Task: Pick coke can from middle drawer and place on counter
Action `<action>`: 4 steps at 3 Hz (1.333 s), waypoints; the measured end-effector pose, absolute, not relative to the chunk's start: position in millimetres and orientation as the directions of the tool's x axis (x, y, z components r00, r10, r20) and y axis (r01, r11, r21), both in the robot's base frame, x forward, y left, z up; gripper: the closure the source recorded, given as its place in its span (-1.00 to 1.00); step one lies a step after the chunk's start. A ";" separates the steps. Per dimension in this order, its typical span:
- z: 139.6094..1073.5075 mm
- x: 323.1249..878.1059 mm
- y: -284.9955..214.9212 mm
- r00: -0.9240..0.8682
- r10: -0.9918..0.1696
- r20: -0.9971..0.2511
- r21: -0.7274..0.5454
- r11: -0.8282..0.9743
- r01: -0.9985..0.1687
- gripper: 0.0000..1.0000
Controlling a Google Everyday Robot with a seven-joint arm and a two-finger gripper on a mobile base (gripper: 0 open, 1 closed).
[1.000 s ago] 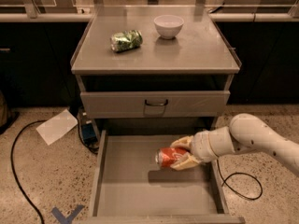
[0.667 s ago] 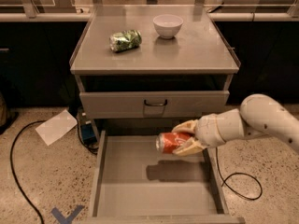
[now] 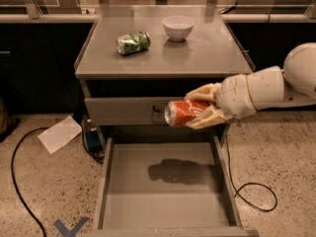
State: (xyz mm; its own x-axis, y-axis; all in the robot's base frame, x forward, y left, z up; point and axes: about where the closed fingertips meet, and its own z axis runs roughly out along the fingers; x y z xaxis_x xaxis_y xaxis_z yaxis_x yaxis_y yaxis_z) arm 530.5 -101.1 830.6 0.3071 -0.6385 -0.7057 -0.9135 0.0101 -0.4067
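One green can (image 3: 133,42) and one white bowl (image 3: 178,27) sit on the counter (image 3: 207,53). One coke can (image 3: 183,113) hangs sideways over the open drawer (image 3: 148,201), squeezed in the gripper (image 3: 198,108). It is the carrying step; next it must go higher, then down onto a bare spot of counter.

light warm, overhead | gripper (image 3: 198,109) with coke can (image 3: 183,113) above middle drawer (image 3: 127,197), soft shadow below | counter (image 3: 200,53) sheen

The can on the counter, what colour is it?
Green and white can, camera view. Gripper holds coke can above middle drawer.
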 end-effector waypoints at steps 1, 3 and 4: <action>888.5 544.7 -99.6 0.343 -0.626 -0.700 -0.445 0.007 -0.896 1.00; 951.4 588.2 -88.8 0.404 -0.622 -0.671 -0.518 0.003 -0.855 1.00; 949.2 588.0 -88.9 0.402 -0.626 -0.669 -0.515 0.000 -0.857 1.00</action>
State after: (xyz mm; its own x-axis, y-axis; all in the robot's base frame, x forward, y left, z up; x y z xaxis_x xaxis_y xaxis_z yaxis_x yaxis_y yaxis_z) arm 588.0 -88.9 949.2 0.4018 -0.6258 -0.6685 -0.8569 0.0004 -0.5154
